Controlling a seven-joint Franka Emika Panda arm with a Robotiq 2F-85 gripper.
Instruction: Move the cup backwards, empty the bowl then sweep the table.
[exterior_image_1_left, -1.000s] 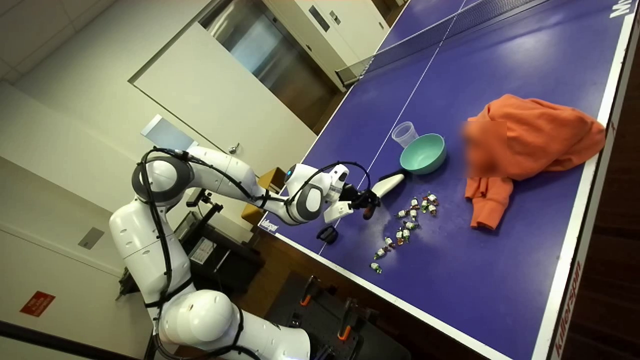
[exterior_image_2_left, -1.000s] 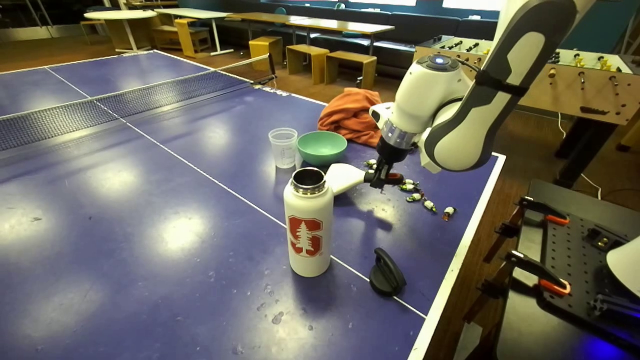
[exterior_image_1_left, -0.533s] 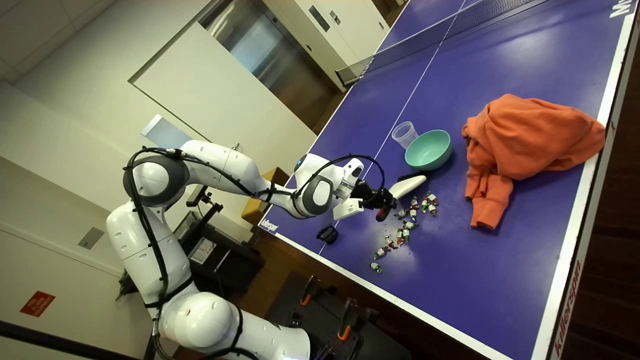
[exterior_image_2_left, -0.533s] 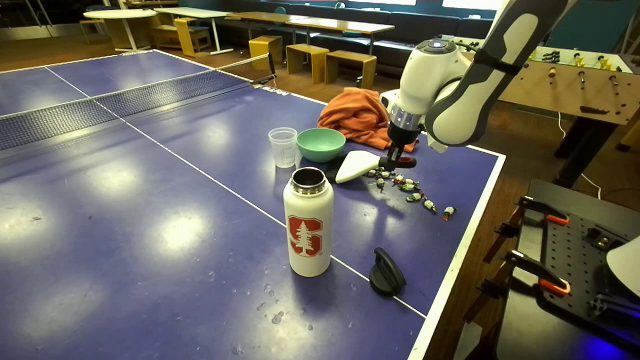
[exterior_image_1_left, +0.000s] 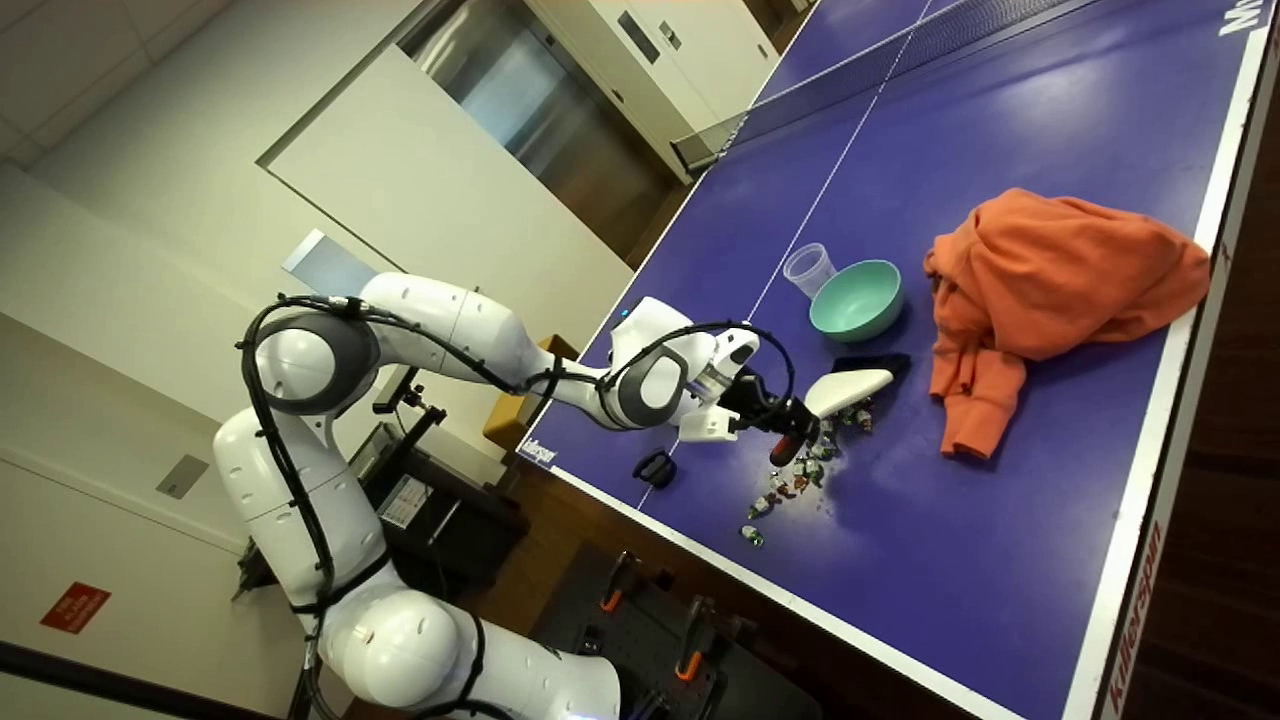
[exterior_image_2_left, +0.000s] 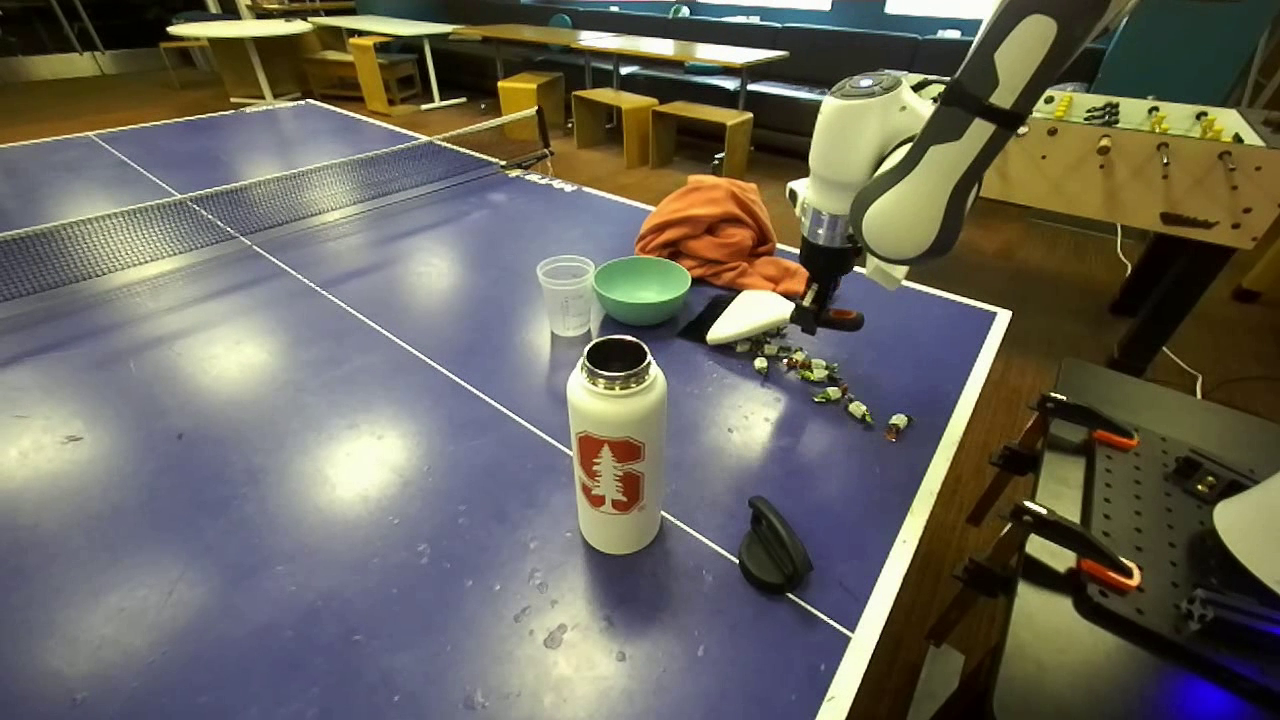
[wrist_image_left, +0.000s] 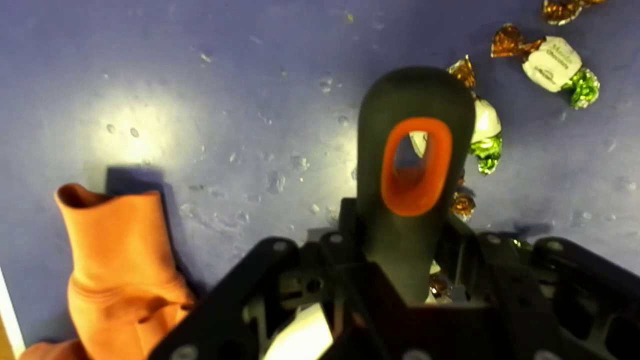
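Observation:
The clear whitish cup stands upright beside the teal bowl. Both also show in an exterior view, the cup left of the bowl. No contents show in the bowl. My gripper is shut on the dark handle of a white brush with black bristles. In the wrist view, the handle with its orange-rimmed hole sits between the fingers. The brush head is low beside the bowl, partly over candies. I cannot tell whether the bristles touch the blue table.
Several wrapped candies lie in a line under and near the gripper; some show in the wrist view. An orange garment lies past the bowl. A white bottle and its black lid stand nearer the table's edge.
My gripper has carried the brush alongside the bowl toward the orange garment and candies. The bowl shifted slightly away early on, then stayed still. The cup has not moved.

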